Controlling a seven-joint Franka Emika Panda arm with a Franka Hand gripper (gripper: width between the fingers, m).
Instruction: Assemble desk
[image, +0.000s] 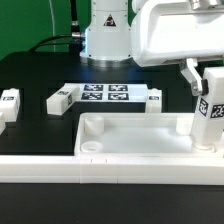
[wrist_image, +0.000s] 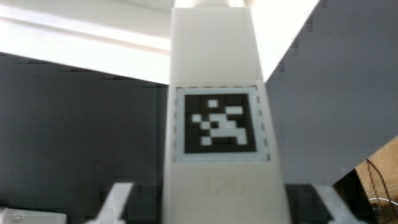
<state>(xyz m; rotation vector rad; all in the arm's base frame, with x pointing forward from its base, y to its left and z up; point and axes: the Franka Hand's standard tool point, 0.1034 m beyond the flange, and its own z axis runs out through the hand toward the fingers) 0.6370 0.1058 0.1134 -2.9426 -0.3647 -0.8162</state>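
Arm (image: 108, 28) white, glossy, rounded — dark joint band; wrist housing (image: 170, 30) boxy, white; jaws pale.

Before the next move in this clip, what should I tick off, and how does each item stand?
1. Leg gripped: ok. The gripper is closed on its sides, and the fingers flank it in the wrist view.
2. Leg upright: not yet. It leans to the right in the exterior view.
3. Leg at a corner of the desk top: ok. It is at the corner on the exterior view's right.
4. Leg seated in its hole: cannot tell. The lower end is in view at the hole, but its depth doesn't show.
5. Other legs out of the way: ok. They lie on the table beyond the desk top.
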